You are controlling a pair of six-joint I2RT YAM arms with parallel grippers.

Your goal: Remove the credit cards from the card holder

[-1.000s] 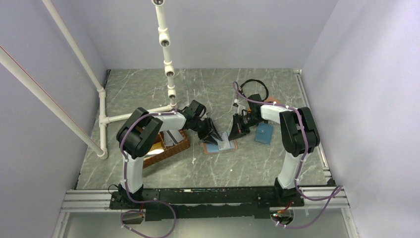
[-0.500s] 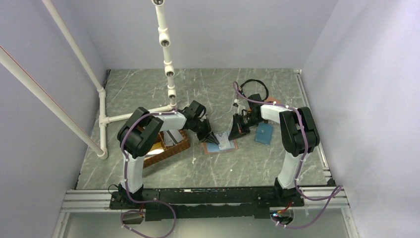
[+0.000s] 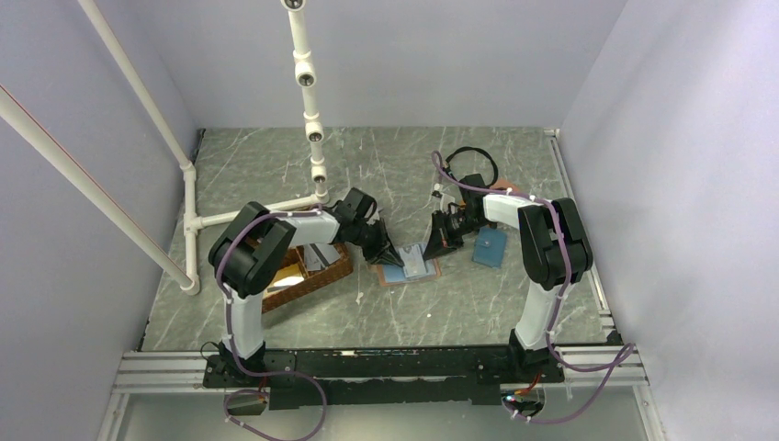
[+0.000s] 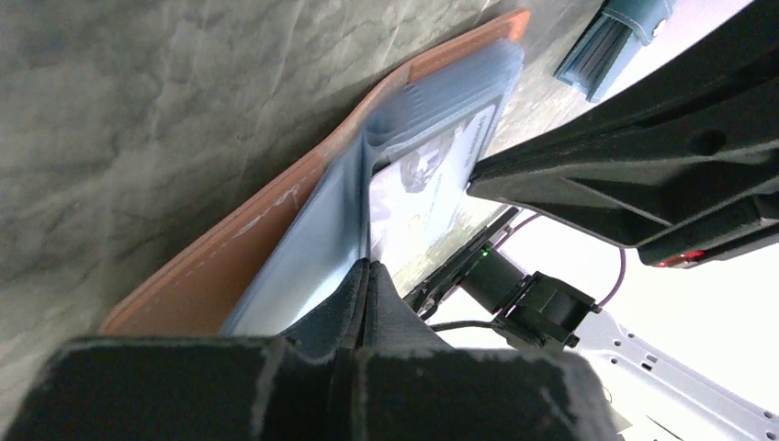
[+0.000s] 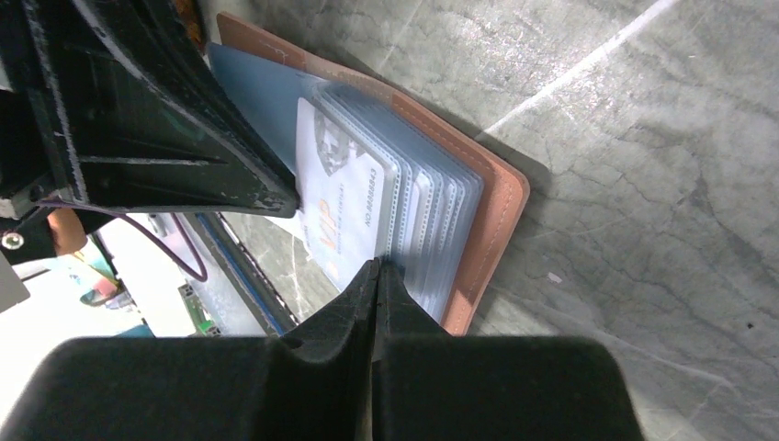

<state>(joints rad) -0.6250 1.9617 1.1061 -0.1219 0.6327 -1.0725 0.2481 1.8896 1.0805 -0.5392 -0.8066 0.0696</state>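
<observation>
From above, the left gripper (image 3: 392, 259) and right gripper (image 3: 427, 249) hide the holder's (image 3: 415, 270) far edge. In the left wrist view the card's (image 4: 427, 184) print is blurred.

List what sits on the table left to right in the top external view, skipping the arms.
Left to right: white pipe stand → brown wicker basket → card holder → teal-blue wallet.

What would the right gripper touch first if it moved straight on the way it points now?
Probably the grey card in the clear sleeves of the card holder, just ahead of the shut right gripper; depth is unclear, so they may already touch.
</observation>
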